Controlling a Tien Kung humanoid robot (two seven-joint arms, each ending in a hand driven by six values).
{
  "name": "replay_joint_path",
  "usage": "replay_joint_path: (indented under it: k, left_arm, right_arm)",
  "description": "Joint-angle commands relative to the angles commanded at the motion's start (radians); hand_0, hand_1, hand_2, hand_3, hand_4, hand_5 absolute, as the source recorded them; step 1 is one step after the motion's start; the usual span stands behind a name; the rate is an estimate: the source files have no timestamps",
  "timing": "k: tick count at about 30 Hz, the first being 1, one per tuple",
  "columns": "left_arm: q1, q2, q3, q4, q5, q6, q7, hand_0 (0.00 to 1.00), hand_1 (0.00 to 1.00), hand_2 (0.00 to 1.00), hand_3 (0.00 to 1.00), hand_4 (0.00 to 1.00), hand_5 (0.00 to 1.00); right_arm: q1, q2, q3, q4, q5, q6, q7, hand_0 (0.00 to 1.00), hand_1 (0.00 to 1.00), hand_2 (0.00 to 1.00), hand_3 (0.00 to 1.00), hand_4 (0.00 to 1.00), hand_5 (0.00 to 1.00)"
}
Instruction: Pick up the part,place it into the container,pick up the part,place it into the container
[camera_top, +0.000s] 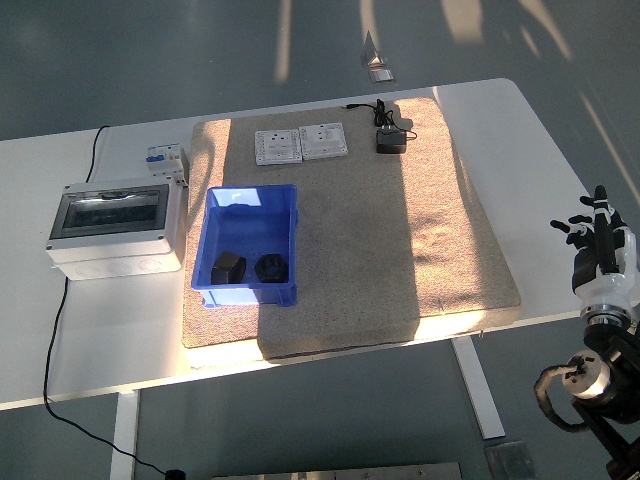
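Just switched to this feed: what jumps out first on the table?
The blue container on the mat's left side, with two black parts side by side inside. Left of it sits a grey electrical box. The right hand is off the table's right edge, fingers spread, empty.

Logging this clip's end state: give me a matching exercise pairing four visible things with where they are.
Things:
1. two black nut-shaped parts
2. grey electrical box with clear lid
3. two white wall sockets
4. robot's white right hand

Places:
A. far edge of the tan mat
B. inside the blue plastic bin
C. off the mat, at the table's right edge
D. left of the bin, on the white table

Pairs: 1-B, 2-D, 3-A, 4-C
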Motion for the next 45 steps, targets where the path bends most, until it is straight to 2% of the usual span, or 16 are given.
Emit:
replay_joint_path:
  k: [29, 33, 38, 39, 44, 45]
  left_arm:
    - [0.001, -0.005, -0.007, 0.0, 0.007, 0.0, 0.002, 0.696, 0.672, 0.691, 0.756, 0.777, 0.839]
    - [0.003, -0.005, -0.009, 0.0, 0.007, 0.0, -0.003, 0.696, 0.671, 0.69, 0.756, 0.778, 0.839]
    - [-0.001, -0.006, 0.001, 0.0, -0.006, 0.001, -0.015, 0.696, 0.671, 0.69, 0.756, 0.778, 0.839]
    - [-0.001, -0.006, 0.003, 0.0, -0.009, 0.001, -0.016, 0.695, 0.674, 0.698, 0.756, 0.778, 0.839]
    - [-0.004, -0.003, 0.01, 0.0, -0.031, 0.007, -0.026, 0.695, 0.674, 0.698, 0.756, 0.778, 0.839]
    - [-0.004, -0.003, 0.011, 0.0, -0.034, 0.008, -0.028, 0.694, 0.672, 0.701, 0.756, 0.778, 0.836]
  right_arm:
    - [-0.003, -0.003, 0.011, 0.015, -0.018, 0.004, 0.0, 0.412, 0.135, 0.24, 0.391, 0.63, 0.483]
    - [-0.004, -0.002, 0.006, 0.013, -0.072, 0.022, -0.01, 0.411, 0.134, 0.237, 0.388, 0.632, 0.475]
    - [-0.003, 0.0, -0.001, 0.022, -0.169, 0.049, -0.073, 0.411, 0.134, 0.237, 0.388, 0.632, 0.475]
    - [-0.003, 0.0, -0.002, 0.024, -0.181, 0.051, -0.081, 0.457, 0.158, 0.259, 0.409, 0.872, 0.375]
    - [-0.001, 0.001, -0.005, 0.037, -0.242, 0.059, -0.123, 0.457, 0.158, 0.259, 0.409, 0.872, 0.375]
    - [-0.001, 0.0, -0.004, 0.041, -0.264, 0.059, -0.144, 0.479, 0.178, 0.286, 0.425, 0.937, 0.35]
